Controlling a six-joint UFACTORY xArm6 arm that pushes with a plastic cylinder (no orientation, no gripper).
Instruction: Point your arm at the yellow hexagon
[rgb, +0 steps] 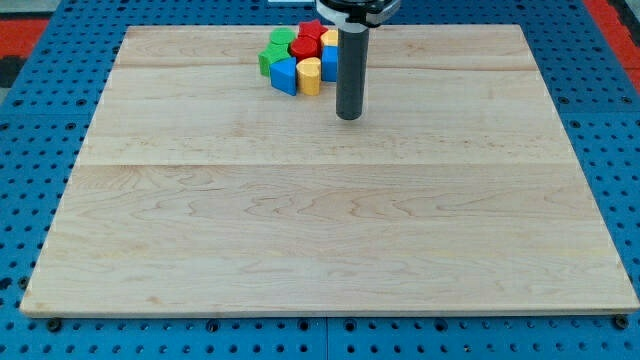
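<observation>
No jaws on this rig: the arm ends in a bare dark rod (350, 70), so there is nothing to clench or release. Only the tip (348, 117) matters, and it sits on the counter (300, 230) near the view's top, just right of centre.

Key relation: the yellow hexagon (310, 74) lies up and to the view's left of the tip, near but not touching. It sits at the back right of the cluster, behind a blue block that stands between it and the tip. My read is that a short swing toward the view's upper left would do it. The shape is small here; I take it for the hexagon, not with certainty.

Neighbours:
- A blue block (285, 76) touches the yellow heart on the view's left.
- Another blue block (329, 62) sits just in front of the hexagon and is partly hidden by the rod.
- A second yellow block (328, 38) is on the front edge of the cluster, in plain view, and it is the heart. It would be the wrong target.
- Red blocks (308, 40) and green blocks (275, 52) are packed behind.

Risk, as I judge it: an overshoot would shove the blue block into the hexagon and disturb the whole pile. The rod also hides the right side of the cluster.
</observation>
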